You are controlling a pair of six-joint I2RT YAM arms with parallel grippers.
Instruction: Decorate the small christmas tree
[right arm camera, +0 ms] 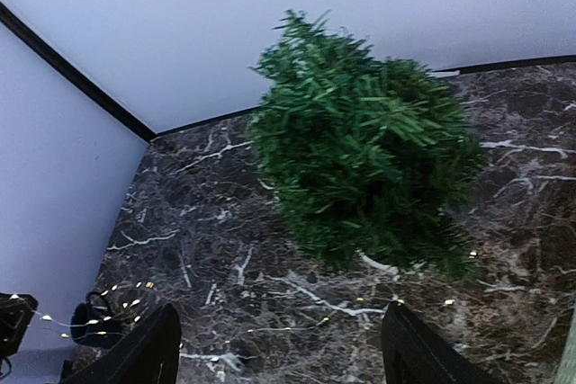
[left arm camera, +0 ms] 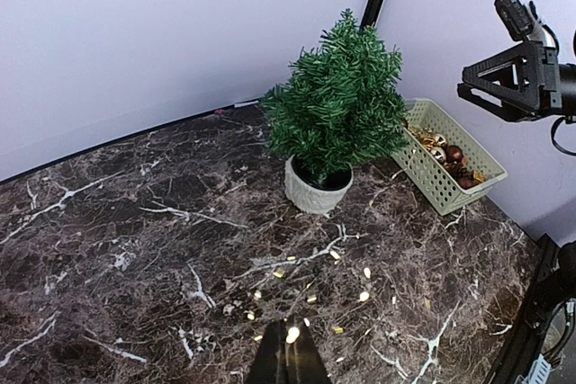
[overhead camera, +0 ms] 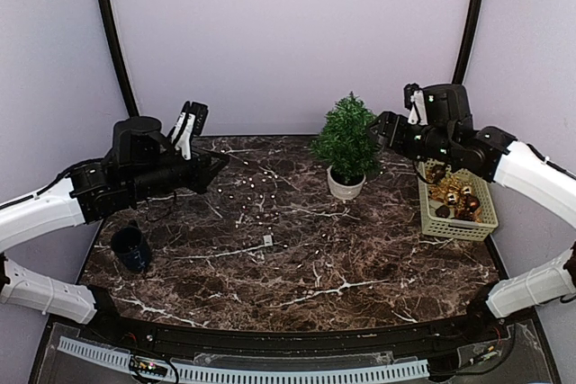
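The small christmas tree stands in its round white pot at the back right of the marble table; it also shows in the left wrist view and the right wrist view. A thin string of small lights lies on the table left of the tree. My left gripper is raised left of the tree and shut on one end of the string, which hangs down to the table. My right gripper is open and empty, close to the tree's upper right side.
A beige basket with gold and red ornaments stands at the right edge. A dark cup stands at the left. A small white box lies mid-table on the string. A purple wall closes the back.
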